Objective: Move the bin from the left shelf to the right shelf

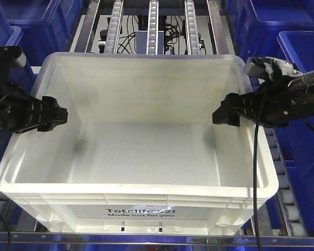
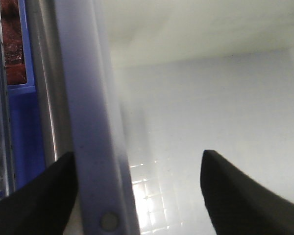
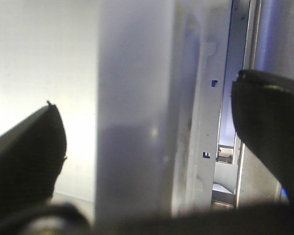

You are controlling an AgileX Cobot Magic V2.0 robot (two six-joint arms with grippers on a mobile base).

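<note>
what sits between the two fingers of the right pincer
The right wall of the bin; in the right wrist view the right pincer stands open, one finger inside, one outside.

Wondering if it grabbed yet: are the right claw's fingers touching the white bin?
Apart: right wrist view shows the right claw astride the bin wall, gap beside each finger.

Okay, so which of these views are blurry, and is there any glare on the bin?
Front view: sharp, evenly lit, faint shadows inside the bin. Left wrist view: soft, glare patch on the bin's inside. Right wrist view: blurriest, the wall a pale smear.
</note>
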